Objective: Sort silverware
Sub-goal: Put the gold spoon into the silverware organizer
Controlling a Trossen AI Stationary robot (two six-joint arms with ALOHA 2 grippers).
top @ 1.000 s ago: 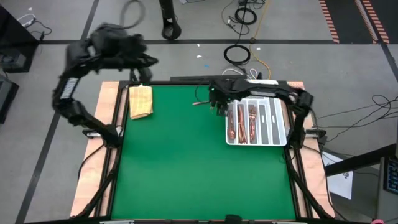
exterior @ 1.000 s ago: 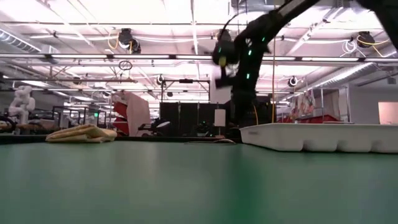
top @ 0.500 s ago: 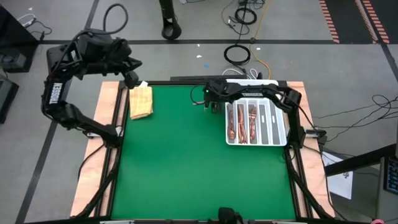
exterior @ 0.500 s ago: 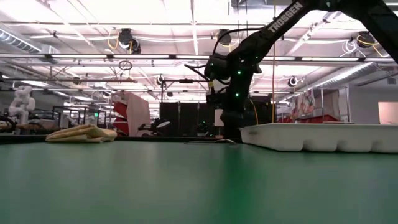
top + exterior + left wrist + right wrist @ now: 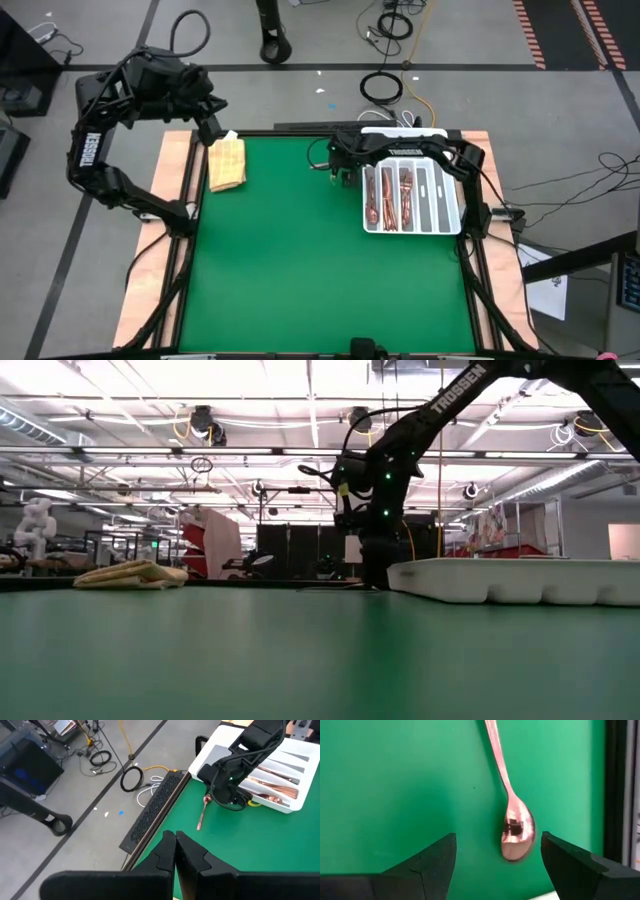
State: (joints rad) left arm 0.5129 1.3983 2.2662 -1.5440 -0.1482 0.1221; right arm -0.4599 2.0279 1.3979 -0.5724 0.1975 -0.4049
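Illumination was bright and even, supplied by overhead ceiling fixtures across the low view's upper frame, where glare washed out detail. Table shadows were faint. The spoon bowl appeared slightly soft.

The green table stands on a grey floor with black cables coiled beyond its far edge. In the low view, long ceiling lights shine over a big hall with shelves.

The slim copper spoon's handle is cut off at twelve o'clock in the right wrist view, and the dark right arm hides it from above.
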